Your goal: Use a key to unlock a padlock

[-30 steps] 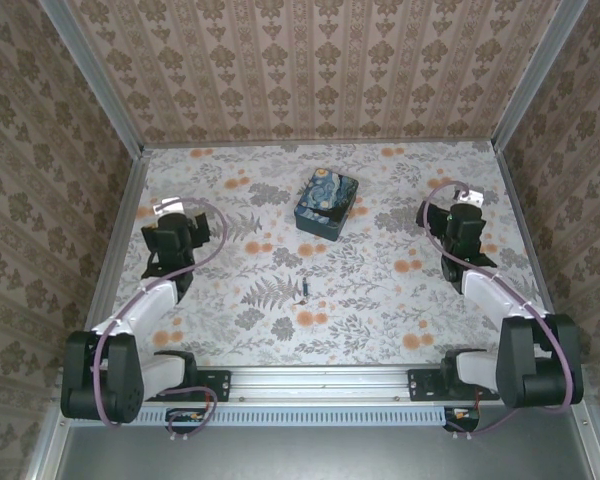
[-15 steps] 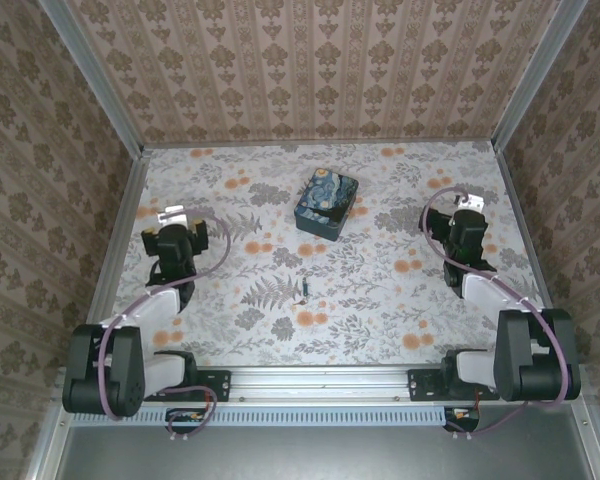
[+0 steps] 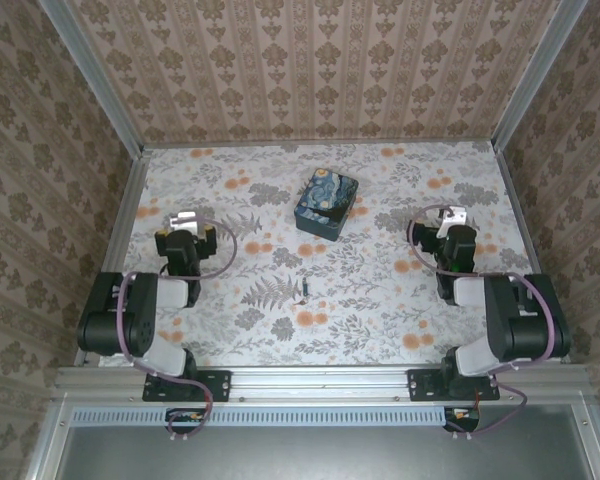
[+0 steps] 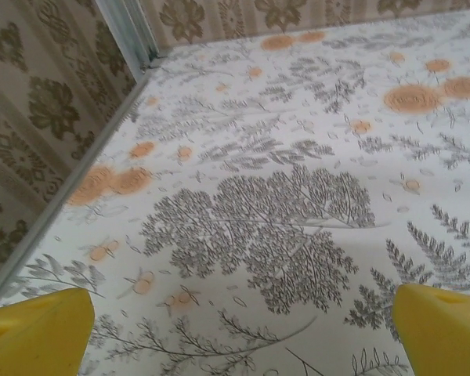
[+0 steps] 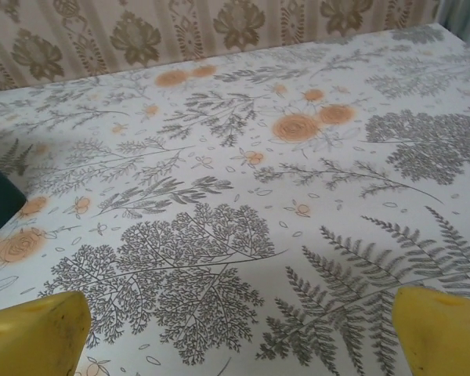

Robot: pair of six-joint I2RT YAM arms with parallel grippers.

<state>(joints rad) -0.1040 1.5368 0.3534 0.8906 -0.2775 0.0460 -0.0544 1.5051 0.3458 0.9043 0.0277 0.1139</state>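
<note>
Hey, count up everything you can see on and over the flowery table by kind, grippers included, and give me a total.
Dark blue rectangular tin box with a swirly painted lid: 1
Small dark object, too small to identify: 1
Open yellow-fingered grippers: 2 (left gripper, right gripper)
Total: 4

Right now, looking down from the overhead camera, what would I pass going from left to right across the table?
left gripper → dark blue patterned tin → right gripper
</note>
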